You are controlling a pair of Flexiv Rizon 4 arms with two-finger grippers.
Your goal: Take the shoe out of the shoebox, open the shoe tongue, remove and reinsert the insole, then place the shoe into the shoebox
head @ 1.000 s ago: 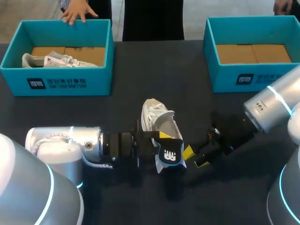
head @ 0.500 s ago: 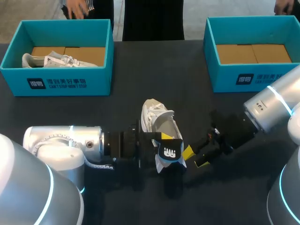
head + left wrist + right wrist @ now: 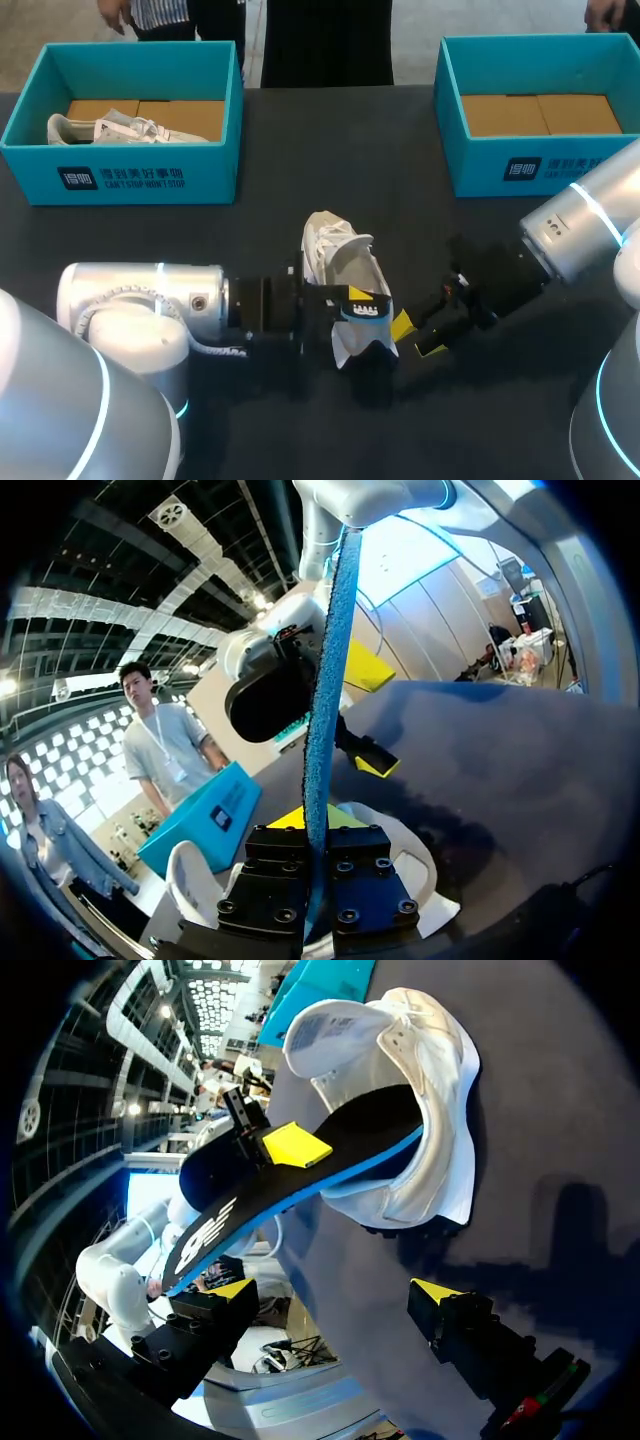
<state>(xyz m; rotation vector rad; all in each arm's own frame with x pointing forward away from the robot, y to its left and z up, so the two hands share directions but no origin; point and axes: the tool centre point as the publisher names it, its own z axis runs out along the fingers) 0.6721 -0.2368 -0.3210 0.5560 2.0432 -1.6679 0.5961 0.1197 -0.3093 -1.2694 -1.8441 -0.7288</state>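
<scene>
A white shoe lies at the middle of the black table, its heel toward me. Its dark insole, blue at the edge, sticks half out of the heel opening. My left gripper is shut on the insole's free end. In the left wrist view the insole stands edge-on between the fingers, with the shoe below. My right gripper stands open just right of the insole, touching nothing. In the right wrist view it faces the shoe and the insole.
A teal shoebox at the back left holds another white shoe. A second teal shoebox at the back right shows only its cardboard floor. Bare table lies between the boxes and in front of my arms.
My left gripper has closed tighter on the insole and rolled it, so its printed face now tilts more edge-on. A person's hand on the left box's rim has withdrawn. The right arm kept still.
</scene>
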